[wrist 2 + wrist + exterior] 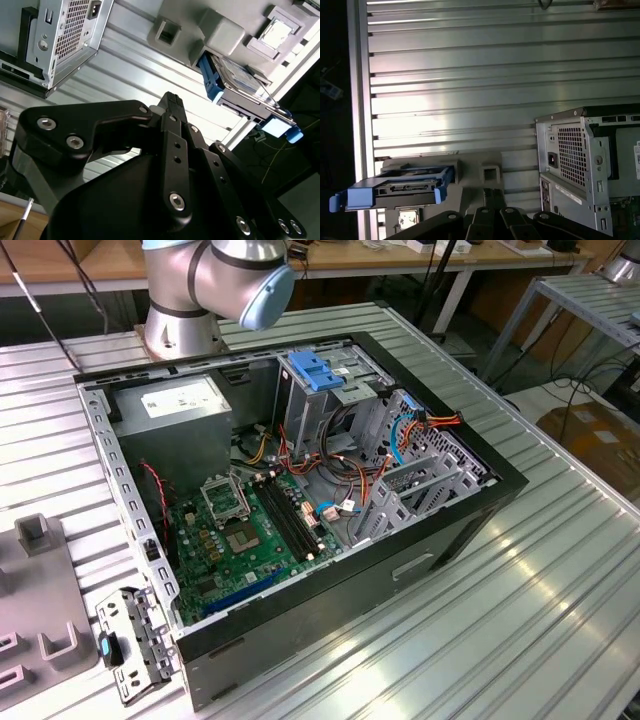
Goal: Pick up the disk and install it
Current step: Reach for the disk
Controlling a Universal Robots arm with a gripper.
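Work yet to start: the disk [395,192], in blue side rails, rests in a grey fixture [487,172] on the ribbed aluminium table [470,75], just beside the open computer case [300,490] that fills the centre of the exterior view. Pick-up and fitting both remain. The arm [220,280], at that view's upper left, points the gripper [170,99] towards the fixture, well apart from the disk, its jaws apparently closed on nothing.
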